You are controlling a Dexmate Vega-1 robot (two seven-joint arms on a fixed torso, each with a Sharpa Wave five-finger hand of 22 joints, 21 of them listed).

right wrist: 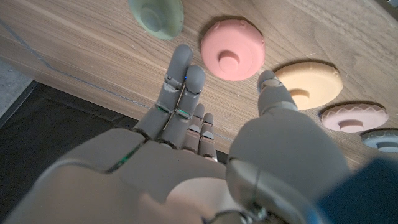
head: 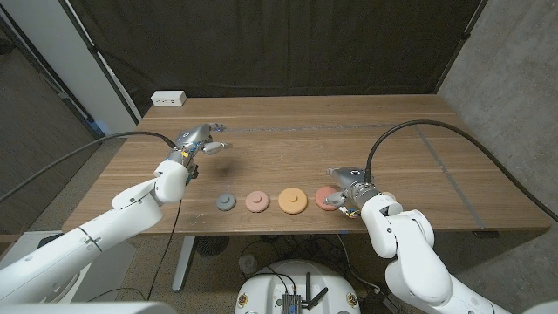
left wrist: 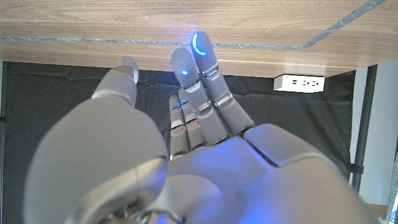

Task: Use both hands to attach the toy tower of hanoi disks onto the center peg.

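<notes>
Several toy disks lie in a row near the table's front edge: a grey-blue disk, a pale pink disk, an orange disk and a red-pink disk. Each has a raised knob at its middle. My right hand hovers at the right end of the row, beside the red-pink disk, fingers stretched out and holding nothing. A green disk lies under its wrist. My left hand is raised over the table's left back part, fingers extended, nothing in it.
A white power strip sits at the table's back left corner. Thin grey tape lines run across the wooden tabletop. A black curtain hangs behind the table. Cables run from both arms.
</notes>
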